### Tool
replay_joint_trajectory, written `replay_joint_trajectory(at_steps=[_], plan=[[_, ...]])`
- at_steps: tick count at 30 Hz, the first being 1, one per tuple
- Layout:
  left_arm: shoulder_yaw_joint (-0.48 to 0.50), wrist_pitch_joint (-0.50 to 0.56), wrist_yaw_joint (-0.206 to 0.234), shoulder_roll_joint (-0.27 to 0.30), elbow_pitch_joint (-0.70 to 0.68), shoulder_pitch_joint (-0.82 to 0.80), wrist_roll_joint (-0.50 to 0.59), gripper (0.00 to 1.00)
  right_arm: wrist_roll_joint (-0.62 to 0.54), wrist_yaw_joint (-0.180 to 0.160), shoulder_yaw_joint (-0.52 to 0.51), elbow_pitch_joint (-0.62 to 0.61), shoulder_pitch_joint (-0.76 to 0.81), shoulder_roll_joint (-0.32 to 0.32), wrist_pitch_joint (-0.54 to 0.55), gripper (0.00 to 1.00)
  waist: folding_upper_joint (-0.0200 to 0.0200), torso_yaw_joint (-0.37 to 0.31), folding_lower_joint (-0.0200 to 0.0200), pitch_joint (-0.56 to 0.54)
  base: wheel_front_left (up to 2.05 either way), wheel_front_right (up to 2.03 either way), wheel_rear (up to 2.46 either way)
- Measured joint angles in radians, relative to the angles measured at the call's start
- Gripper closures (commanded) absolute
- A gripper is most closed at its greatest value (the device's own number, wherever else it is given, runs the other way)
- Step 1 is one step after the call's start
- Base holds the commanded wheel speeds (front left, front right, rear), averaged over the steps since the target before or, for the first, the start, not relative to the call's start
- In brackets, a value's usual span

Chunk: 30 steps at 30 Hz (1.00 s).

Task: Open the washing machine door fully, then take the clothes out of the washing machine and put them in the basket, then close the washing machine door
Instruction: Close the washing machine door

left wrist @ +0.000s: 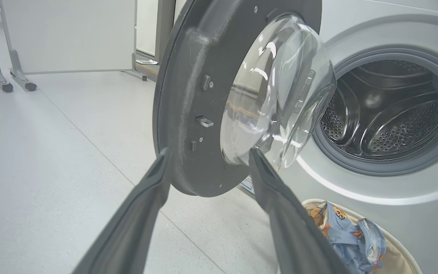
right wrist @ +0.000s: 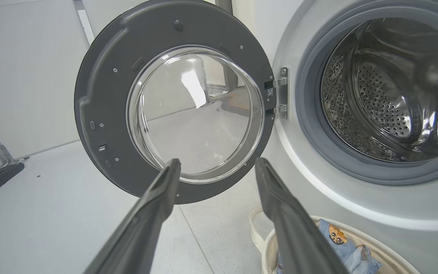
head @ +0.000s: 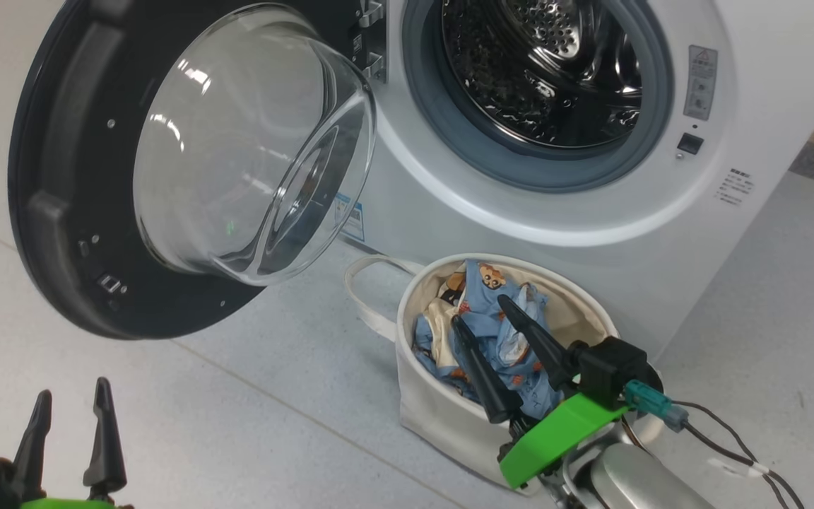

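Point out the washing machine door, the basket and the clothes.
washing machine door (right wrist: 101, 114), right wrist view, dark inner rim left of the glass
basket (head: 442, 413), head view, cream front wall
clothes (head: 479, 295), head view, blue printed fabric near the top

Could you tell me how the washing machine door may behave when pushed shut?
The washing machine door looks rigid, given its thick dark rim. It should swing about its hinge rather than slide. Its glass bowl is probably slippery.
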Motion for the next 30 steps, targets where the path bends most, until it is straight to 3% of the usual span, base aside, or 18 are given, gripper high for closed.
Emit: replay_joint_trajectory(at_steps=[3, 4, 5, 14, 17, 23, 27, 30], plan=[[0.004, 0.026, -0.011, 0.005, -0.004, -0.003, -0.031, 0.01, 0.0, 0.0, 0.0, 0.001, 0.002, 0.0, 0.0, 0.0, 0.0, -0.005, 0.0, -0.01, 0.0, 0.0, 0.0], [0.014, 0.04, -0.025, 0.005, -0.006, -0.008, -0.059, 0.94, 0.0, 0.0, 0.0, 0.001, 0.003, 0.001, 0.0, 0.0, 0.0, -0.007, 0.0, -0.012, 0.0, 0.0, 0.0], [0.027, 0.062, -0.036, 0.005, -0.003, -0.019, -0.099, 1.0, 0.0, 0.0, 0.0, 0.0, 0.004, 0.001, 0.0, 0.0, 0.0, -0.008, 0.0, -0.015, 0.0, 0.0, 0.0], [0.158, 0.227, -0.045, 0.108, 0.184, -0.369, -0.279, 1.0, 0.002, 0.0, 0.005, -0.002, 0.026, 0.003, 0.0, 0.0, 0.0, -0.025, 0.0, -0.035, 0.0, 0.0, 0.0], [0.175, 0.262, -0.046, 0.114, 0.262, -0.439, -0.324, 1.0, 0.002, 0.0, 0.001, -0.003, 0.03, 0.005, 0.0, 0.0, 0.0, -0.032, 0.0, -0.038, 0.0, 0.0, 0.0], [0.203, 0.389, -0.088, 0.104, 0.504, -0.624, -0.467, 1.0, 0.0, 0.0, -0.009, -0.004, 0.058, 0.006, 0.0, 0.0, 0.0, -0.048, 0.0, -0.035, 0.0, 0.0, 0.0], [0.22, 0.406, -0.091, 0.109, 0.647, -0.716, -0.493, 1.0, -0.002, 0.0, -0.011, -0.009, 0.059, 0.005, 0.0, 0.0, 0.0, -0.067, 0.0, -0.033, 0.0, 0.0, 0.0], [0.237, 0.437, -0.121, 0.11, 0.77, -0.773, -0.53, 1.0, -0.002, 0.0, -0.011, -0.009, 0.059, 0.003, 0.0, 0.0, 0.0, -0.093, 0.0, -0.028, 0.0, 0.0, 0.0]])
